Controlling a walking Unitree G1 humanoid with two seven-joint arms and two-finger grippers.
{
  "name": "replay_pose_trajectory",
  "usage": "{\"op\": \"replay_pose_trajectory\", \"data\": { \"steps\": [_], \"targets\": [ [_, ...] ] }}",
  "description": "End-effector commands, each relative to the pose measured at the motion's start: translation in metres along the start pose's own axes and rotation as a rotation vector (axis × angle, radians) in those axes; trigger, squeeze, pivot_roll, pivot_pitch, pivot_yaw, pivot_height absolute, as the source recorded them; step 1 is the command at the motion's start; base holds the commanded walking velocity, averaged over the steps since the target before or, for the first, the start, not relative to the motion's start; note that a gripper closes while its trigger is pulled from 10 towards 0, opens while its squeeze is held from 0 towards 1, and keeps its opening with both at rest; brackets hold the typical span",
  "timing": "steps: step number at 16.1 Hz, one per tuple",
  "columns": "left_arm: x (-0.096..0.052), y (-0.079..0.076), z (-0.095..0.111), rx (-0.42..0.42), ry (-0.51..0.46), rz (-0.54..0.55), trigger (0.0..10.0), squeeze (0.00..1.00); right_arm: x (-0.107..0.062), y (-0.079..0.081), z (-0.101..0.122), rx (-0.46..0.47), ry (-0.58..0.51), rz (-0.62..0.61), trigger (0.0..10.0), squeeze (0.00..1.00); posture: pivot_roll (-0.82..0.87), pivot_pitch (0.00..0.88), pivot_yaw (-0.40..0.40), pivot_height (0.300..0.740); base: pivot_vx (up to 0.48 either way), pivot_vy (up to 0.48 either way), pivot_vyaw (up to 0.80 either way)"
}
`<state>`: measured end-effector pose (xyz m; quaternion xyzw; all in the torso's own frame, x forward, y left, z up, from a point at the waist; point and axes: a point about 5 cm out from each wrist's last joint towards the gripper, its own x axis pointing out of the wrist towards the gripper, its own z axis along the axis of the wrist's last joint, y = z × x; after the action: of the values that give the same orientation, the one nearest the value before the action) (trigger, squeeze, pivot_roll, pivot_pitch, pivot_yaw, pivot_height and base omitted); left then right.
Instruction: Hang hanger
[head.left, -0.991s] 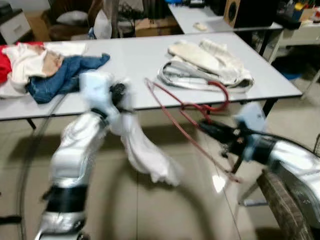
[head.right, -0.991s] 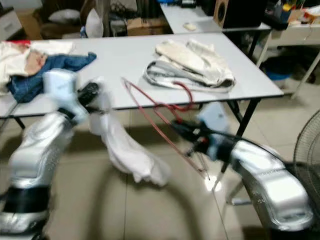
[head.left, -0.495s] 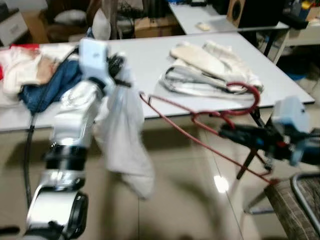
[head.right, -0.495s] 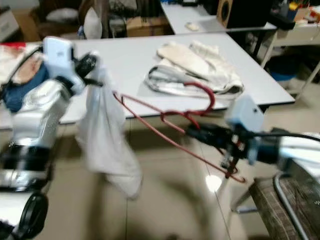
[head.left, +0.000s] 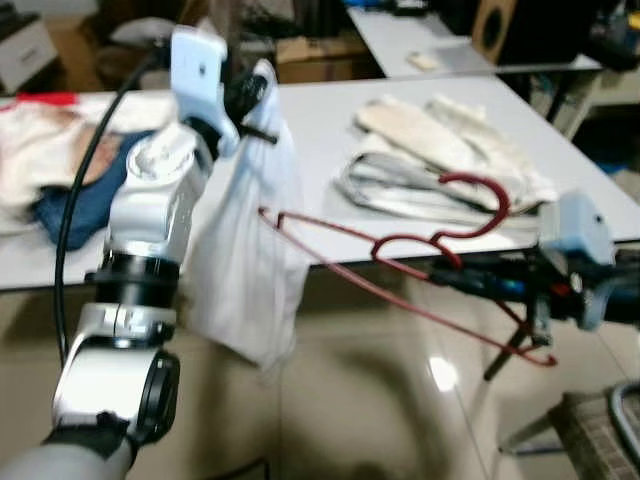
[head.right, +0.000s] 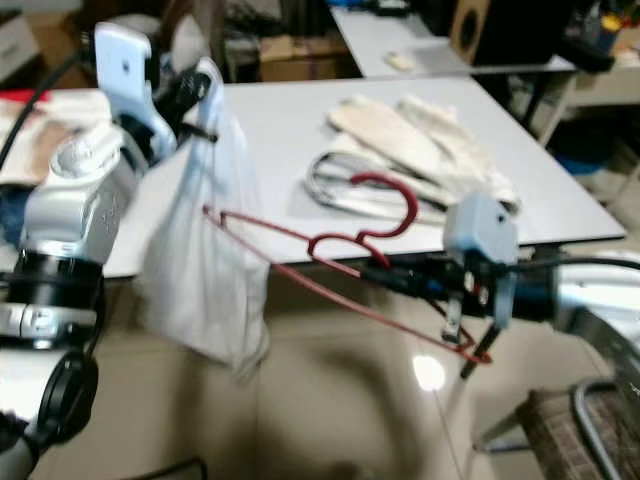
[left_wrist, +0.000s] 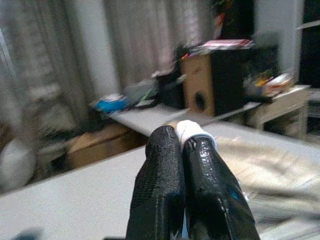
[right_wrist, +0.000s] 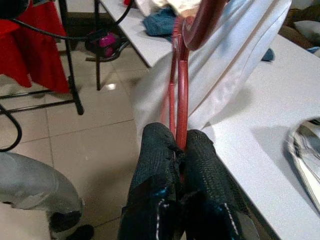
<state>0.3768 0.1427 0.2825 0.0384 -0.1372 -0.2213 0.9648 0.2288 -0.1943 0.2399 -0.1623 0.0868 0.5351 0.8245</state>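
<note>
The left gripper (head.left: 262, 88) is raised above the near edge of the white table (head.left: 320, 125), with its two black fingers (left_wrist: 165, 185) pressed together on the top edge of a white garment (head.left: 248, 250); a small fold of white cloth shows between the fingertips in the left wrist view. The garment hangs straight down from that pinch, in front of the table edge and above the tiled floor (head.left: 350, 420). The right gripper (head.left: 462, 280) is held out low at the table's front, fingers (right_wrist: 155, 165) closed tight on the wire of a red hanger (head.left: 400, 268) just below its hook. The hanger is held upright in the air, hook curling up over the table edge, and its far corner reaches the hanging garment. On the table behind lie a pile of pale clothes (head.left: 450, 150) on the right and a heap of mixed clothes (head.left: 60, 165) on the left.
</note>
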Motion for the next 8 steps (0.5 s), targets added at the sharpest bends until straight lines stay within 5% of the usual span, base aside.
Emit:
{"op": "replay_pose_trajectory", "data": {
  "steps": [1,8],
  "targets": [
    [0.005,-0.005,0.029,0.022,-0.089,-0.047,10.0,0.0,0.004,-0.008,0.002,-0.028,-0.012,-0.03,10.0,0.0,-0.11,0.0,0.051,0.74,0.379,0.0,0.0],
    [0.001,-0.022,0.069,-0.043,-0.234,-0.144,10.0,0.0,0.017,-0.025,0.002,-0.062,-0.02,-0.018,10.0,0.0,-0.11,0.0,0.034,0.74,0.321,0.0,0.0]
  ]
}}
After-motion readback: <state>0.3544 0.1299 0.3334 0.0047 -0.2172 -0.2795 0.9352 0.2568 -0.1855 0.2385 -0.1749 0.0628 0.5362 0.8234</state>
